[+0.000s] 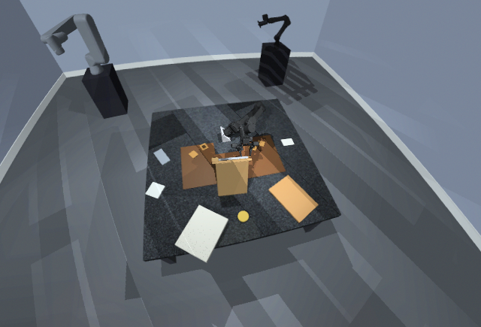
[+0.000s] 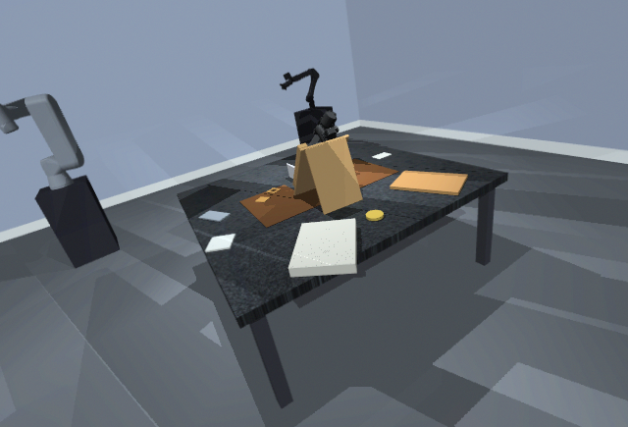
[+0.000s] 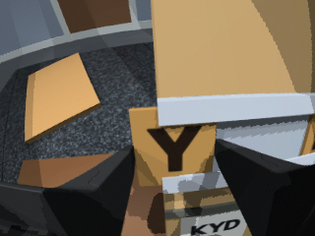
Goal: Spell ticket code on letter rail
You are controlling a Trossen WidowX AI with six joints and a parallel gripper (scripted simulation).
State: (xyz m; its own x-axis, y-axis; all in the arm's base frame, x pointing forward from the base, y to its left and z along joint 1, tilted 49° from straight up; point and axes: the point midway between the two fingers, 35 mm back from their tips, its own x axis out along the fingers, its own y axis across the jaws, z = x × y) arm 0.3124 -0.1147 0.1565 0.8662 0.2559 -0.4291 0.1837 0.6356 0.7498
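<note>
My gripper (image 1: 245,152) (image 3: 175,148) is shut on the tan Y tile (image 3: 174,162), one finger on each side. The Y reads upright. The tile's right part is between the upper and lower lips of the pale rail (image 1: 233,158) (image 3: 236,110); its left part sticks out past the rail's end. A tan edge shows inside the rail at the far right of the wrist view; its letter is not visible. The ticket (image 3: 217,229) below the rail reads KYD. The tan board (image 1: 231,177) (image 2: 337,179) stands like a tent. Loose tiles (image 1: 192,154) (image 1: 261,143) lie on both sides.
Brown mats (image 1: 198,174) (image 1: 271,164) flank the board. An orange slab (image 1: 293,198) (image 2: 429,182), white block (image 1: 201,231) (image 2: 324,244) and yellow disc (image 1: 243,216) (image 2: 374,215) lie beyond it. Pale cards (image 1: 155,190) (image 1: 287,142) lie near the sides. A small white upright piece (image 1: 224,134) stands beside the arm.
</note>
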